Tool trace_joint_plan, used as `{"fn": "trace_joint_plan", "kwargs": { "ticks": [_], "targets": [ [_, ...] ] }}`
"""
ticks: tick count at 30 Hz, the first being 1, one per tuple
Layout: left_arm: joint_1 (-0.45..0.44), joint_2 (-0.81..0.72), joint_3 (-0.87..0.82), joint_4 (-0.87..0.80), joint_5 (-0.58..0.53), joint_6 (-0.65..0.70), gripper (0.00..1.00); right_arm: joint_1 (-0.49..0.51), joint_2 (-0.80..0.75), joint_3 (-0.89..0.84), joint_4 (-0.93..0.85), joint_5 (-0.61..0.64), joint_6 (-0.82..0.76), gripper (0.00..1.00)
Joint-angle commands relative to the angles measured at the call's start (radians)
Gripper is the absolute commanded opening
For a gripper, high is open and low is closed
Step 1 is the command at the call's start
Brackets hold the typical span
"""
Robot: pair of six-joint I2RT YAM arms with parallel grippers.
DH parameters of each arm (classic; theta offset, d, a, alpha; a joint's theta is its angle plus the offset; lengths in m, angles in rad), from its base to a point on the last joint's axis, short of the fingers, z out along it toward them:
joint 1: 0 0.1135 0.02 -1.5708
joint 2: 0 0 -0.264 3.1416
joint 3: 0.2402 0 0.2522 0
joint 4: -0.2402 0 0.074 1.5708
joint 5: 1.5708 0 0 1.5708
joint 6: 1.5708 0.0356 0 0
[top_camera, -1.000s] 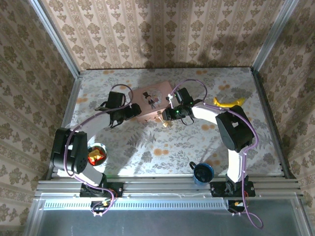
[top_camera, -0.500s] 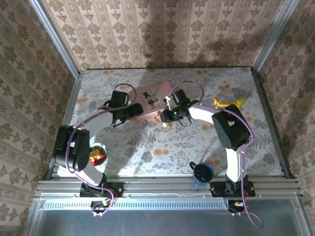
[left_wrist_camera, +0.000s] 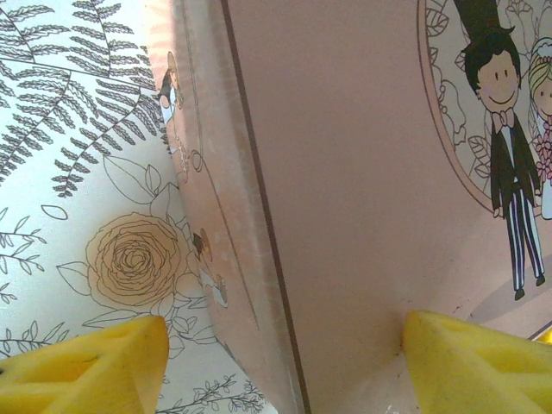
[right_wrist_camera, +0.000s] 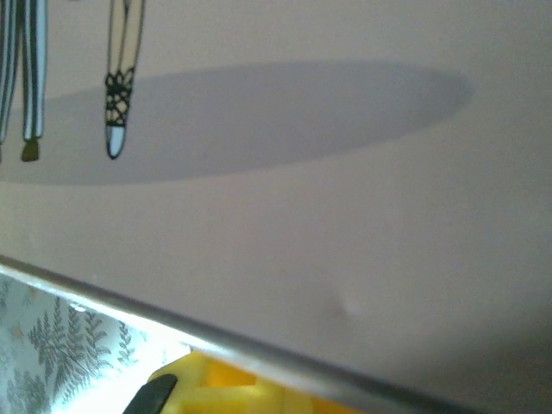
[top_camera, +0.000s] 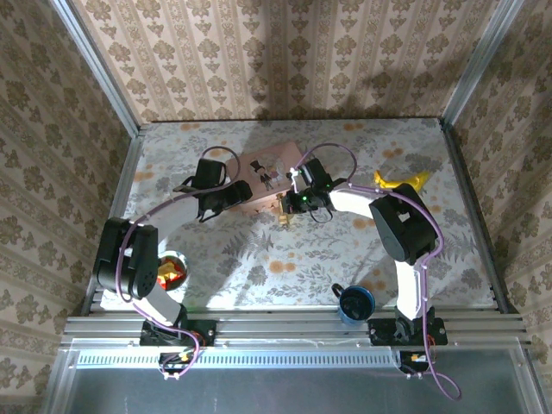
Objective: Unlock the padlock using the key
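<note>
Crowding the Box From Both Sides

Table wears a flowered cloth. Box, pink with a cartoon couple on its lid, lies at the far middle. Left gripper sits at the box's left edge with its jaws apart: one yellow finger is over the cloth, the other over the lid, and the box wall is between them. Right gripper is at the middle of the box's near side, closed; whether it pinches anything I cannot tell. Banana lies far right. Mug stands near the right base. Padlock, tiny and brassy, is at the box's near side, at the right gripper's tip.
</note>
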Motion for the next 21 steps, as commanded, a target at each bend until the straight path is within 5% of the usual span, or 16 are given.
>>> {"fn": "trace_joint_plan", "kwargs": {
  "ticks": [1, 21],
  "targets": [
    [-0.015, 0.031, -0.002, -0.014, -0.002, -0.015, 0.70, -0.002, -0.044, -0.050, 0.069, 0.028, 0.123, 0.01],
    [-0.051, 0.043, -0.065, -0.003, -0.045, -0.085, 0.59, 0.005, -0.106, -0.238, 0.355, 0.105, 0.543, 0.00]
  ]
}}
